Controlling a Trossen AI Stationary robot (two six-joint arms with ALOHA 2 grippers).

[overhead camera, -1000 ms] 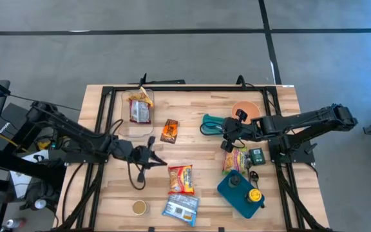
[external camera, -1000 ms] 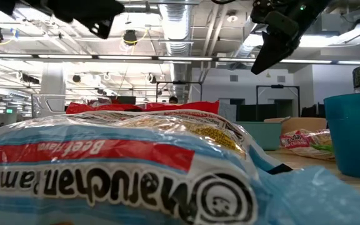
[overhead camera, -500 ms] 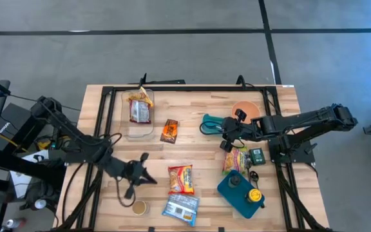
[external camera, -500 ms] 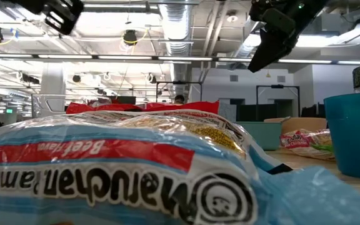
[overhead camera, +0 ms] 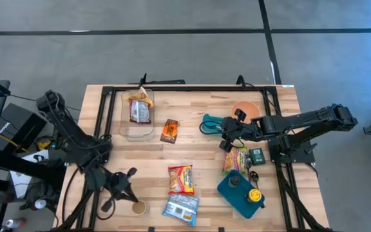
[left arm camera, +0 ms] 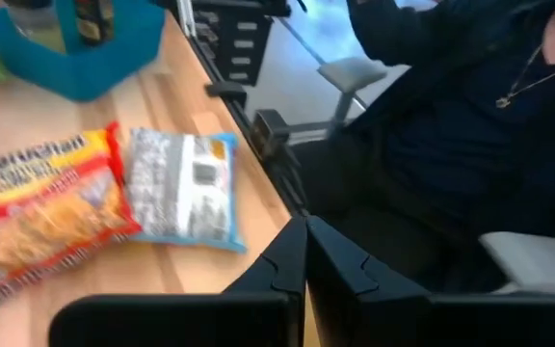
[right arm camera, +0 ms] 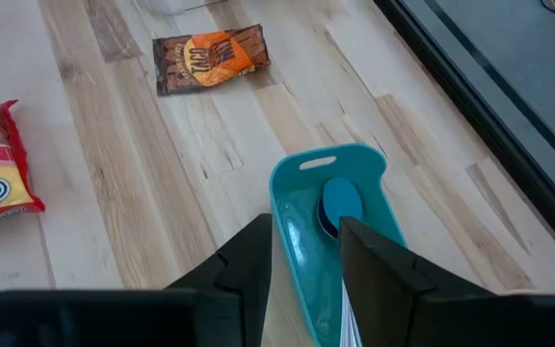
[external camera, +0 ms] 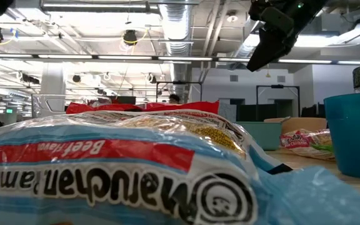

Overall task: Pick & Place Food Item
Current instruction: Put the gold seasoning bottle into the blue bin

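Several food packs lie flat on the wooden table (overhead camera: 198, 154): a red-and-yellow ramen pack (overhead camera: 181, 179), a blue-and-white ramen pack (overhead camera: 180, 207), an orange snack bar (overhead camera: 169, 131) and a pink-and-green bag (overhead camera: 235, 160). My left gripper (overhead camera: 127, 181) hovers shut and empty over the near left part of the table, left of both ramen packs (left arm camera: 37, 207). My right gripper (overhead camera: 227, 136) hangs above a small teal bin (right arm camera: 330, 212) with a scoop inside. Its fingers (right arm camera: 253, 255) stand slightly apart, and nothing shows between them.
A clear tub (overhead camera: 137, 109) holding a snack pack stands at the far left. An orange bowl (overhead camera: 245, 109), a teal tray (overhead camera: 240, 192) with a yellow-capped bottle and a small round jar (overhead camera: 138, 207) are also on the table. A person in dark clothes (left arm camera: 470, 125) sits past the near edge.
My left gripper has swung from the table's middle toward the near edge and the left, rolling as it went. It has stayed shut and empty.
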